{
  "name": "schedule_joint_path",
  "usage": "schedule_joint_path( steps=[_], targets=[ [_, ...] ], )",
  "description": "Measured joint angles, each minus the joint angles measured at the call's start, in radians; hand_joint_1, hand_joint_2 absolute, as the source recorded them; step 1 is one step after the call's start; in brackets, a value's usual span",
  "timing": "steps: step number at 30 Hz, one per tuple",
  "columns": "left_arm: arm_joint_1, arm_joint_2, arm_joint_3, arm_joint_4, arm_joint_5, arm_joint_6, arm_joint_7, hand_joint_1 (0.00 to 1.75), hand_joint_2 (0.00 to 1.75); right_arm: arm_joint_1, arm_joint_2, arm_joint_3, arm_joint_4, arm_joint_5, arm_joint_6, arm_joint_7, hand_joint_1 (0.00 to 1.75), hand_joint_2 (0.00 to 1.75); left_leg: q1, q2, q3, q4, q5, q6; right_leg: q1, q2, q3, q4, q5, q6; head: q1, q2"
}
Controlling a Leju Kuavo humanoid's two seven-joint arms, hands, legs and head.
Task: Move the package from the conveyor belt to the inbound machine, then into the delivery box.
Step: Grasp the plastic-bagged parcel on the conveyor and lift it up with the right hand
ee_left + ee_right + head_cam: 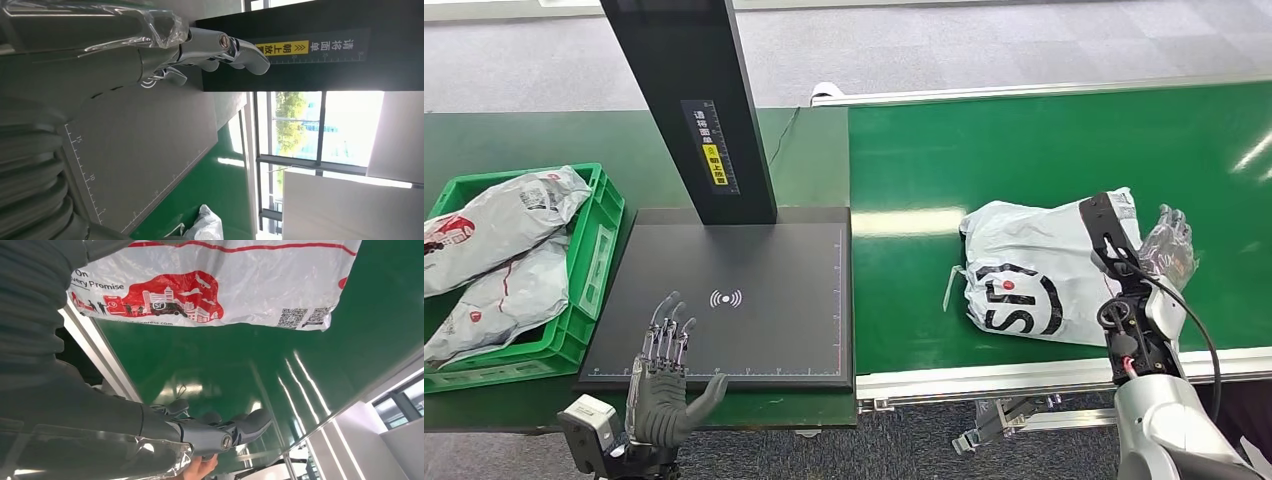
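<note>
Pkgs: 3 total. 1 white package [1039, 270] w/ black logo on the conveyor belt [1044, 150], approx 3 o'clock of frame. 2 grey mailers in the crate at 9 o'clock: upper mailer [499, 225], lower mailer [499, 300]. Green crate [594, 255]: 1. Inbound machine [754, 320]: 1 black pad, 1 post [689, 100] at 12 o'clock. Belts: 1. Robot hands: 2, left hand [664, 385] at 7 o'clock, right hand [1166, 248] at 3 o'clock.

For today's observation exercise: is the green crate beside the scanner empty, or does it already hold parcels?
Not empty. The green crate holds two grey parcels, stacked, the upper one overhanging its rim.
</note>
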Motion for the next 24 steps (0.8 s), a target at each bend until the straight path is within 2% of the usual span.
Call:
schedule_joint_path(
  steps=[2, 7, 12, 17, 24],
  targets=[
    [-0.001, 0.001, 0.0, 0.001, 0.003, 0.0, 0.0, 0.0, 1.75, -0.004, -0.003, -0.01, 0.012, -0.013, 0.022, 0.007, 0.0, 1.75, 0.0, 0.0, 0.0, 0.0, 0.0, 0.0, 0.0, 0.0, 0.0, 0.0, 0.0, 0.0, 0.0, 0.0],
    [-0.002, 0.007, 0.004, 0.007, 0.016, 0.001, -0.003, 0.0, 1.75, -0.009, -0.005, -0.073, 0.04, -0.056, 0.147, 0.007, 0.0, 1.75, 0.0, 0.0, 0.0, 0.0, 0.0, 0.0, 0.0, 0.0, 0.0, 0.0, 0.0, 0.0, 0.0, 0.0],
    [-0.004, 0.011, 0.006, 0.009, 0.019, -0.005, -0.006, 0.0, 1.75, -0.001, -0.004, -0.11, 0.059, -0.035, 0.227, -0.004, 0.0, 1.75, 0.0, 0.0, 0.0, 0.0, 0.0, 0.0, 0.0, 0.0, 0.0, 0.0, 0.0, 0.0, 0.0, 0.0],
    [-0.012, 0.011, 0.008, 0.01, 0.019, -0.013, -0.006, 0.0, 1.75, 0.016, 0.006, -0.121, 0.069, 0.008, 0.259, -0.023, 0.0, 1.75, 0.0, 0.0, -0.001, 0.0, 0.0, 0.0, 0.0, 0.0, 0.0, 0.0, 0.0, 0.0, 0.0, 0.0],
    [-0.014, 0.011, 0.013, 0.011, 0.02, -0.021, -0.006, 0.0, 1.75, 0.02, 0.009, -0.122, 0.076, 0.065, 0.318, 0.006, 0.0, 1.75, 0.0, 0.0, 0.0, 0.0, 0.0, 0.0, 0.0, 0.0, 0.0, 0.0, 0.0, 0.0, 0.0, 0.0]
  ],
)
